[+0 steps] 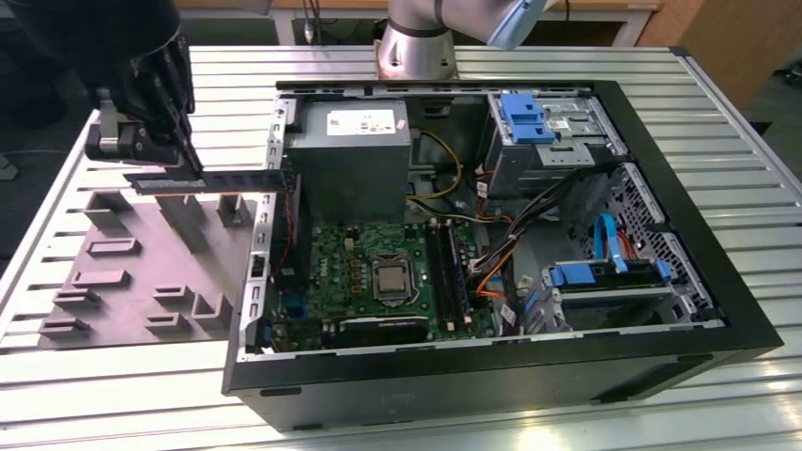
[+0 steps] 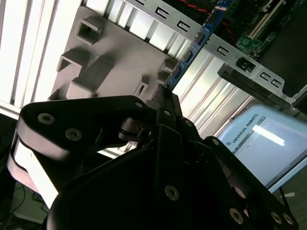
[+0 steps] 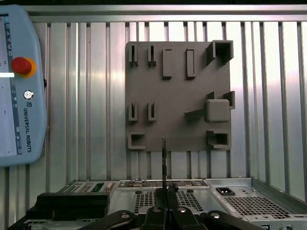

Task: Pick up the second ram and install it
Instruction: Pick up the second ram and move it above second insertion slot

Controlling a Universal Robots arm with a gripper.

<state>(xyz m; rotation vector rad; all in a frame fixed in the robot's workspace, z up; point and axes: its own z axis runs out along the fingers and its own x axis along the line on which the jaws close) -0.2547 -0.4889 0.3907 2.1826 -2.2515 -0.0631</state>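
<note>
The gripper (image 1: pixel 186 169) is pinching the second ram (image 1: pixel 240 178) between its fingers and holding the strip level and on edge in the air. It is gripping nearer the end that points away from the open computer case (image 1: pixel 701 216).

In the exterior view the stick is hanging above the grey plastic holder plate (image 1: pixel 131 282), on the side nearest the case. Its free end is reaching the case's metal side wall beside the power supply (image 1: pixel 351 150).

In the second wrist view the ram (image 2: pixel 192 45) is sticking out past the fingers toward the case frame, showing its row of small blocks. In the first wrist view it is showing edge-on as a thin dark line (image 3: pixel 164 158).

The green motherboard (image 1: pixel 363 272) is lying inside the case, well apart from the stick. A teach pendant (image 3: pixel 19 86) is lying on the slatted aluminium table (image 1: pixel 126 376).
</note>
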